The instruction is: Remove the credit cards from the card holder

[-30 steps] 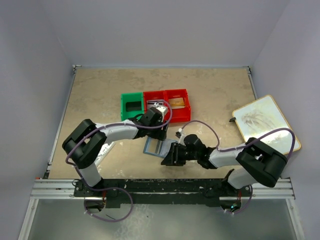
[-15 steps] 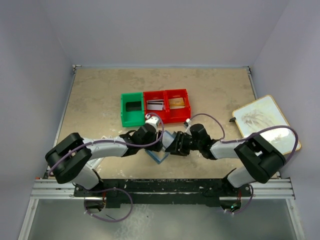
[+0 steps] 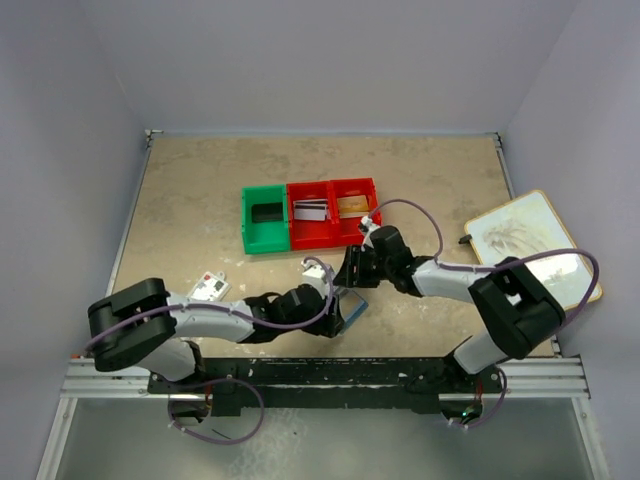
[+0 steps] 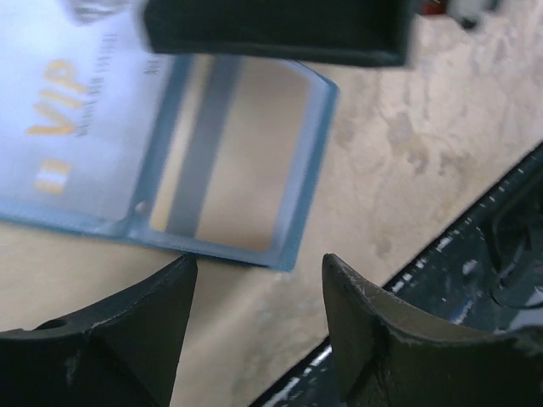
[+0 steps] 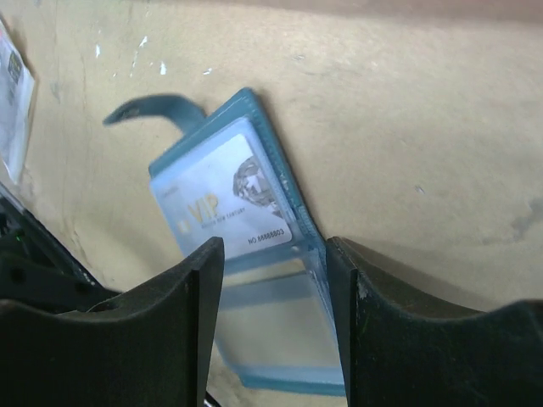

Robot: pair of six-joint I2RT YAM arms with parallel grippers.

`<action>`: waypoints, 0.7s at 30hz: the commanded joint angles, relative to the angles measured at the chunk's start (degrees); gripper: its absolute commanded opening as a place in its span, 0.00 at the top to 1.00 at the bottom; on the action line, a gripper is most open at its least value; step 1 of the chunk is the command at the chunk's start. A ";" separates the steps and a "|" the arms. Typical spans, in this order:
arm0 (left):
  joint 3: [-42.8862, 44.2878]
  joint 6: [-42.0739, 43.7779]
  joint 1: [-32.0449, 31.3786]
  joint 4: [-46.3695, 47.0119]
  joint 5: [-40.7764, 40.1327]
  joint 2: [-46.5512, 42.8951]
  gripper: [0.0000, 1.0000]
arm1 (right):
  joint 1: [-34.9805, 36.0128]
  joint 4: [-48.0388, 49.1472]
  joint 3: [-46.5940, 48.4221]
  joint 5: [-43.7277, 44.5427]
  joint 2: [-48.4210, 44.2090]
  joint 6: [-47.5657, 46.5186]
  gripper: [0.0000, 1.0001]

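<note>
- While the wallet lay open on the surface, both arms hung close over it near the front middle, the left arm low from the left and the right arm from the right.
- The left fingers were spread with nothing between them, just beside the wallet's edge.
- The right fingers were spread too, one to each side of the wallet in the wrist view; whether they touched it could not be told.
- A silver VIP card sat in one pocket, and the tan table showed through the other pocket's empty clear window.
- The strap stuck out from the VIP end.
- Behind stood a green bin and two red ones: a grey card lay in the middle bin, and a gold card in the end bin.
- A white packet lay behind the left arm.
</note>
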 commanded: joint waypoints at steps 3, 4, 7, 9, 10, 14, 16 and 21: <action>2.09 -6.22 -7.72 7.93 -1.84 8.29 0.43 | 0.41 0.47 4.01 -9.11 3.45 -12.20 0.48; 3.09 -6.92 -9.48 7.84 -4.76 8.85 0.43 | 0.37 0.03 3.98 -10.55 3.18 -12.32 0.48; 3.03 -9.35 -12.29 8.64 -11.08 8.10 0.43 | 0.36 -5.15 4.84 -4.34 -0.52 -11.89 0.47; 2.61 -10.12 -12.71 6.10 -13.27 6.38 0.42 | 0.40 -9.85 5.99 1.87 -3.49 -11.86 0.46; 2.49 -10.15 -13.09 4.03 -14.34 4.97 0.42 | 0.37 -11.59 5.99 4.08 -5.21 -11.56 0.45; 0.15 -6.61 -14.27 0.61 -14.51 -4.12 0.41 | 0.42 -11.26 4.17 5.51 -10.88 -8.27 0.44; -1.16 -5.45 -14.29 -2.02 -16.51 -10.23 0.39 | 0.39 -8.59 2.58 3.95 -12.61 -6.36 0.45; -4.00 -2.95 -6.61 -11.33 -17.96 -22.56 0.34 | 0.59 5.48 -6.74 -2.03 -16.29 5.57 0.49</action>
